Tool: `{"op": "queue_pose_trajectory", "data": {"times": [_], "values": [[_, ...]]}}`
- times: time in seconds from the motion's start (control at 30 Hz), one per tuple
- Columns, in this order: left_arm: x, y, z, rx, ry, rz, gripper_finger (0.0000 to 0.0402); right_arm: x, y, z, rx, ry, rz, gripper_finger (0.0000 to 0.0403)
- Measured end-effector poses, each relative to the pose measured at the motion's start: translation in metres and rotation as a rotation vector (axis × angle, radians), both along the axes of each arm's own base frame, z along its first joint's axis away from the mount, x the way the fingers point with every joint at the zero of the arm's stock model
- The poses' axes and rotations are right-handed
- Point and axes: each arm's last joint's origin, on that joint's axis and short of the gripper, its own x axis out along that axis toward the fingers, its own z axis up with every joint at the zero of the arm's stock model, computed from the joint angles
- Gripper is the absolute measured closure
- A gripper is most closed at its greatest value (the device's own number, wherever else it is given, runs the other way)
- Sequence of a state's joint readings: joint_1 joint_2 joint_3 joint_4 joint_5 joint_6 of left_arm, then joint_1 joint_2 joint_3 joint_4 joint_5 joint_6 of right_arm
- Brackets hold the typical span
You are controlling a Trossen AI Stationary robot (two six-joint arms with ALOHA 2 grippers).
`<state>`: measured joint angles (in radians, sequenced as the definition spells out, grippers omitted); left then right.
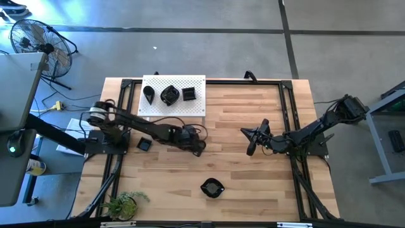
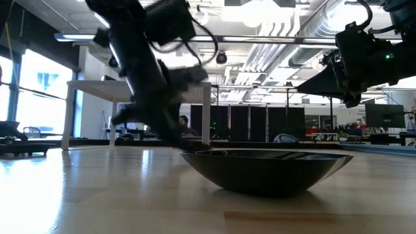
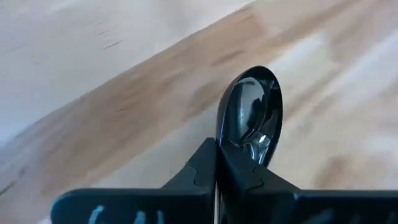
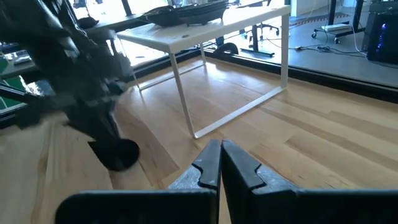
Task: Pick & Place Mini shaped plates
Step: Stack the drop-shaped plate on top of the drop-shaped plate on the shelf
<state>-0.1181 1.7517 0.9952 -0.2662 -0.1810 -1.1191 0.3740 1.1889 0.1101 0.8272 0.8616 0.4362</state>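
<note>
left gripper [image 1: 199, 148] clamped on teardrop plate [image 3: 252, 115] at mid-table | right gripper [image 1: 251, 147] closed, empty, raised nearby

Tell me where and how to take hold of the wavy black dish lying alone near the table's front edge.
Take the wavy black dish by its rim, coming from above with one finger inside and one outside. The low view shows it as a shallow bowl upright on the wooden table with a thin, raised, open edge. The right pincer, shut and empty, looks the freer one; the left pincer already holds a teardrop plate.
</note>
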Motion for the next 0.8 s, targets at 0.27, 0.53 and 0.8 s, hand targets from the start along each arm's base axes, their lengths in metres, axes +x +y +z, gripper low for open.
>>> {"op": "queue_pose_trajectory", "data": {"times": [0.27,0.53,0.8], "values": [[-0.038,-0.005,0.063,-0.026,-0.026,-0.023,0.0399,0.000,0.000,-0.002,-0.001,0.014,0.004,0.0402],[-0.099,0.007,0.129,0.036,-0.171,0.171,0.0400,0.000,0.000,-0.001,0.002,0.007,0.001,0.0402],[-0.167,0.025,0.155,0.082,-0.229,0.587,0.0401,0.000,0.000,-0.001,0.001,0.003,0.004,0.0401]]}}
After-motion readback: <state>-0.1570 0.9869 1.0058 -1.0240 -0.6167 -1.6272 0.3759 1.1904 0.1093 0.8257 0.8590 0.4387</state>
